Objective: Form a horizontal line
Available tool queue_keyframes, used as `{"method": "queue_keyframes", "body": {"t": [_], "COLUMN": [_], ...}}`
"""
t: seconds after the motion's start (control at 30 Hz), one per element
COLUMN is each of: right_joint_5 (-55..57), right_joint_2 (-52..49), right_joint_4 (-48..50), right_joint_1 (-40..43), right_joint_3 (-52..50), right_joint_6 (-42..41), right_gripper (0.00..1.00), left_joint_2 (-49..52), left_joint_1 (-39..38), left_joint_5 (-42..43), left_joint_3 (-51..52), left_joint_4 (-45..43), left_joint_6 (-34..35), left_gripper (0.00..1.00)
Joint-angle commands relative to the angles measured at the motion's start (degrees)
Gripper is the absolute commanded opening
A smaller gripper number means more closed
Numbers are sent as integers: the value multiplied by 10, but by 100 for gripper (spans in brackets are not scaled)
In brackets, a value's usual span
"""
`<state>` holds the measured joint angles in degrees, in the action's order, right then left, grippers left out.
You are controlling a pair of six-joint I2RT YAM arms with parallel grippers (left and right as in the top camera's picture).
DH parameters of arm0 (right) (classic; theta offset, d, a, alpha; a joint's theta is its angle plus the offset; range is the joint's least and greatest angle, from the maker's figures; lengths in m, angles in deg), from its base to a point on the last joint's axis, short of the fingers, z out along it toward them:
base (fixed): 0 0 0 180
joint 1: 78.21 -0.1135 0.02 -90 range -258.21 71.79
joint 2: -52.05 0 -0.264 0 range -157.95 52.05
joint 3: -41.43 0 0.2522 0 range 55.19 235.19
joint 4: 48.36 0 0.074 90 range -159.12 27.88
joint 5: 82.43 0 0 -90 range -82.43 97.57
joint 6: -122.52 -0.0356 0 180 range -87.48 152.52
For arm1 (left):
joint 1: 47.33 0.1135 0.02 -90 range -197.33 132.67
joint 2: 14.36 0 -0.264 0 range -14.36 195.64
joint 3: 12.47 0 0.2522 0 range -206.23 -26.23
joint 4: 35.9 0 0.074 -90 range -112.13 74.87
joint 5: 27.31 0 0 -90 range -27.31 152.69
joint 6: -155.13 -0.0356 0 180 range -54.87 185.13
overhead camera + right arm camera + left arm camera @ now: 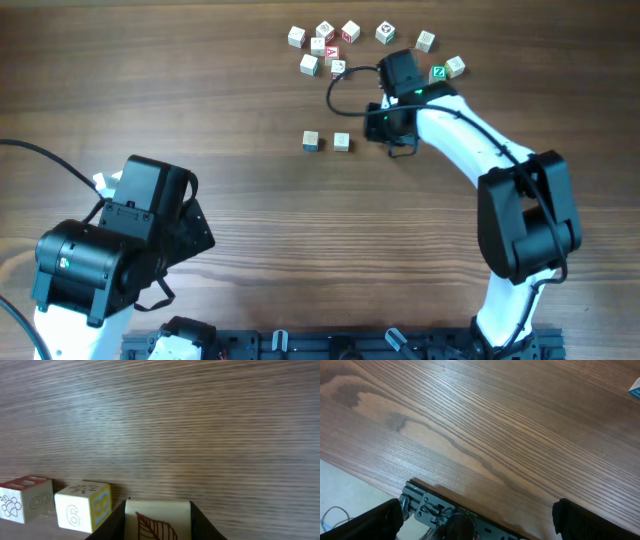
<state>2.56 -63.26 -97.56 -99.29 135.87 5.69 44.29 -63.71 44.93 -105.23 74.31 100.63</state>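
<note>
Two whitish cubes lie side by side near the table's middle, a small gap between them. In the right wrist view they are the red-marked cube and the "6" cube with blue and yellow marks. My right gripper is just right of them, shut on a third cube with a brown leaf drawing, low over the table beside the "6" cube. I cannot tell if they touch. The held cube is hidden in the overhead view. My left gripper is open and empty at the lower left.
Several loose letter cubes with red and green marks lie scattered at the back, behind the right gripper. A black rail runs along the table's front edge. A blue-white object shows at the left wrist view's edge.
</note>
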Motion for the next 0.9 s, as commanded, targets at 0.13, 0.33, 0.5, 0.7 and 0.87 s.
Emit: {"method": "queue_keyframes", "body": {"t": [0.13, 0.33, 0.5, 0.7, 0.87], "right_joint_5": [52, 50, 62, 72, 76], "right_joint_2": [4, 4, 4, 3, -24], "right_joint_4": [17, 19, 31, 32, 31], "right_joint_1": [-13, -15, -29, -29, -29], "right_joint_3": [-6, -6, -6, -6, -6], "right_joint_6": [-6, -5, 1, 1, -2], "right_gripper": [26, 27, 28, 28, 28], "left_joint_2": [-2, -2, -2, -2, -2], "left_joint_1": [3, 3, 3, 3, 3], "left_joint_5": [-9, -9, -9, -9, -9], "left_joint_3": [2, 2, 2, 2, 2], "left_joint_4": [0, 0, 0, 0, 0], "left_joint_6": [10, 10, 10, 10, 10], "left_gripper": [100, 100, 100, 100, 100]}}
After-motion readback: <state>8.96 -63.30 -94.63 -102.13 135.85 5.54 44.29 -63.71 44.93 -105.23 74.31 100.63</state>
